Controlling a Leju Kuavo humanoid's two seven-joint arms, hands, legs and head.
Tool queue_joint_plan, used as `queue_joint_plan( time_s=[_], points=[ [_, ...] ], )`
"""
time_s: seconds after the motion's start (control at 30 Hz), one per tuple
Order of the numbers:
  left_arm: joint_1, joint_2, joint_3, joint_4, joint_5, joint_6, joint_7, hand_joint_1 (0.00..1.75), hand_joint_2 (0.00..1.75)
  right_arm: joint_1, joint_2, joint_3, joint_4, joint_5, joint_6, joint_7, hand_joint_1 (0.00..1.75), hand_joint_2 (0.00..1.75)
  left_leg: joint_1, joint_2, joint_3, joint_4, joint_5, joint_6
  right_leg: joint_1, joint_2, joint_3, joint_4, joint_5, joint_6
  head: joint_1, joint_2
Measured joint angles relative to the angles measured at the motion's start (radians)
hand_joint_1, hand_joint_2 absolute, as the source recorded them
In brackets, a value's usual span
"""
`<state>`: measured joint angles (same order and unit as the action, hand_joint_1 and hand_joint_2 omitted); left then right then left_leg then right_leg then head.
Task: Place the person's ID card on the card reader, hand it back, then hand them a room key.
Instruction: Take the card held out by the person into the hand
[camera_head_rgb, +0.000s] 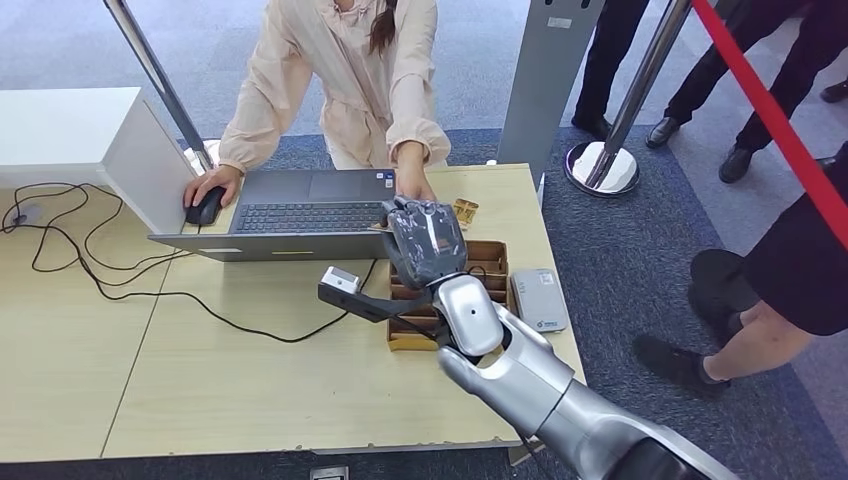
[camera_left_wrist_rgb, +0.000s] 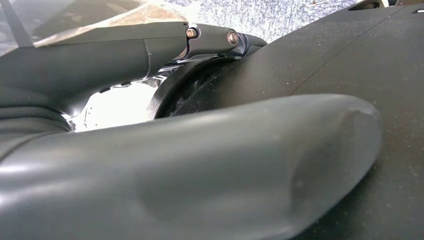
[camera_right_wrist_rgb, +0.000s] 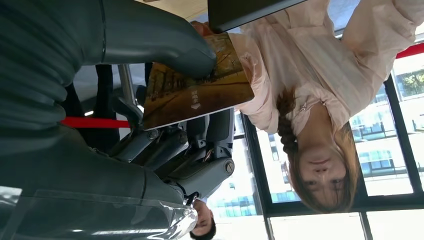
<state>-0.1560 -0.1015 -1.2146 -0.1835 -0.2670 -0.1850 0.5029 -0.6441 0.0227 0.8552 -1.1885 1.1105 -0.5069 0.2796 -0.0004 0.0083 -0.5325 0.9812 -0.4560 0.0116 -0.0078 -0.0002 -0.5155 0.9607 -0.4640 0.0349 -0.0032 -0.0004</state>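
Note:
My right hand (camera_head_rgb: 425, 240) reaches over the far side of the table (camera_head_rgb: 250, 390) toward the person in a pale pink top. It pinches a brown-gold picture card (camera_right_wrist_rgb: 200, 95) between its thumb (camera_right_wrist_rgb: 165, 45) and the fingers beneath. A corner of that card (camera_head_rgb: 466, 211) shows past my hand in the head view. The person's hand (camera_head_rgb: 412, 182) is right at my hand, and their fingertips (camera_right_wrist_rgb: 200, 27) touch the card's edge. The grey-white card reader (camera_head_rgb: 540, 298) lies on the table to the right of my forearm. My left hand (camera_left_wrist_rgb: 200, 170) hangs against dark body parts, holding nothing.
An open cardboard box (camera_head_rgb: 490, 262) of cards sits under my wrist. An open laptop (camera_head_rgb: 300, 215) lies beyond, and the person's other hand rests on a mouse (camera_head_rgb: 205, 207). My right wrist camera on its black bracket and trailing cables lie left. Bystanders stand behind a red barrier at the right.

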Motion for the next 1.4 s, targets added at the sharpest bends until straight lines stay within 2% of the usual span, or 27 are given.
queue_joint_plan(
  time_s=[0.33, 0.67, 0.83, 1.0, 1.2, 1.4],
  points=[
    [0.000, 0.000, 0.000, 0.000, 0.000, 0.000, 0.001, 0.00, 0.00, 0.000, 0.002, -0.001, 0.012, 0.010, -0.023, 0.004, 1.75, 1.75, 0.000, 0.000, 0.000, 0.000, 0.000, 0.000, 0.000, 0.000, 0.000, 0.000, 0.000, 0.000, 0.000, 0.000],
    [0.000, 0.000, 0.001, 0.000, 0.000, 0.000, 0.003, 0.00, 0.00, 0.002, -0.002, -0.005, -0.040, 0.055, -0.029, 0.030, 1.75, 1.75, 0.000, 0.000, 0.000, 0.000, 0.000, 0.000, 0.000, 0.000, 0.000, 0.000, 0.000, 0.000, 0.000, 0.000],
    [0.001, 0.000, 0.004, 0.000, 0.000, 0.004, 0.004, 0.00, 0.00, 0.027, -0.043, -0.052, -0.282, 0.142, -0.024, 0.090, 1.70, 1.75, 0.000, 0.001, 0.001, 0.001, 0.000, 0.000, 0.000, 0.000, 0.000, 0.000, 0.000, 0.000, 0.000, 0.000],
    [0.003, 0.000, 0.007, 0.000, 0.000, 0.010, 0.004, 0.00, 0.00, 0.056, -0.088, -0.099, -0.453, 0.174, -0.019, 0.115, 1.68, 1.75, 0.000, 0.001, 0.001, 0.001, 0.000, 0.000, 0.000, 0.000, 0.000, 0.000, 0.000, 0.000, 0.000, 0.000],
    [0.004, 0.000, 0.011, 0.000, 0.000, 0.014, 0.004, 0.00, 0.00, 0.096, -0.137, -0.155, -0.608, 0.189, -0.015, 0.134, 1.68, 1.75, 0.000, 0.001, 0.001, 0.001, 0.000, 0.000, 0.000, 0.000, 0.000, 0.000, 0.000, 0.000, 0.000, 0.000],
    [0.004, 0.000, 0.013, 0.000, 0.000, 0.016, 0.004, 0.00, 0.00, 0.124, -0.169, -0.195, -0.700, 0.200, -0.029, 0.144, 1.68, 1.75, 0.000, 0.001, 0.001, 0.001, 0.000, 0.000, 0.000, 0.000, 0.000, 0.000, 0.000, 0.000, 0.000, 0.000]
  ],
)
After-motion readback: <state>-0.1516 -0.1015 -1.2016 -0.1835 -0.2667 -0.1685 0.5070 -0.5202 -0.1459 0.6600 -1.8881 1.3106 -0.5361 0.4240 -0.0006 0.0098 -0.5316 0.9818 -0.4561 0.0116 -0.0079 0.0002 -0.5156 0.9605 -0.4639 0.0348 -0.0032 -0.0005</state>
